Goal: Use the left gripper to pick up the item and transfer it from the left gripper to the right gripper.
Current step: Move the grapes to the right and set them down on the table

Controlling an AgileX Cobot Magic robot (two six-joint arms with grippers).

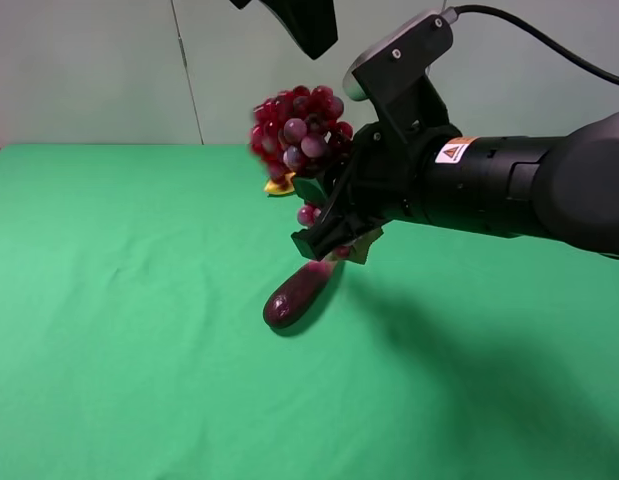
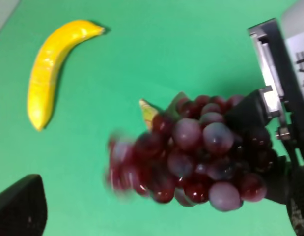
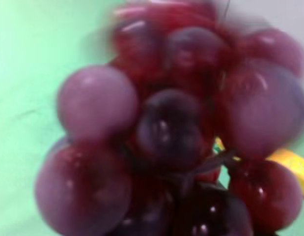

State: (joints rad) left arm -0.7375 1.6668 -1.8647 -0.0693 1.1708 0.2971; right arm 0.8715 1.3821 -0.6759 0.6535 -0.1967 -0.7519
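Item (image 1: 299,130): long bunch of round, glossy fake grapes, dark red + purple, a few paler mauve, each w/ a bright highlight. A dull green leaf bit sits at its lower end. Right wrist view is filled by the grapes (image 3: 166,128), v. blurred. In the left wrist view the end of the bunch (image 2: 191,162) furthest from the black fingers is smeared.

Labels: white-and-orange sticker (image 1: 456,150) w/ a warning triangle on the bulky arm, text too small to read. Dark lettering on the pale grey module (image 2: 301,59) at the frame edge, not legible.

Position, all vs the eggplant (image 1: 294,295), which lies on the green worktop (image 1: 109,350): the item is up in the air, above and beyond the eggplant, not touching it or the worktop. The right gripper (image 1: 327,235) hangs just above the eggplant's far end. Its fingers are clamped tight on the bunch's lower part, so most grapes stand up above them. The left gripper (image 1: 299,25) is higher again, above the bunch's top and apart from it. It holds nothing. Fingers spread wide: one finger (image 2: 19,209) shows at the frame corner, well apart from the grapes.

A yellow banana (image 2: 53,69) lies on the worktop, well apart from the bunch. Can't place it vs the eggplant.
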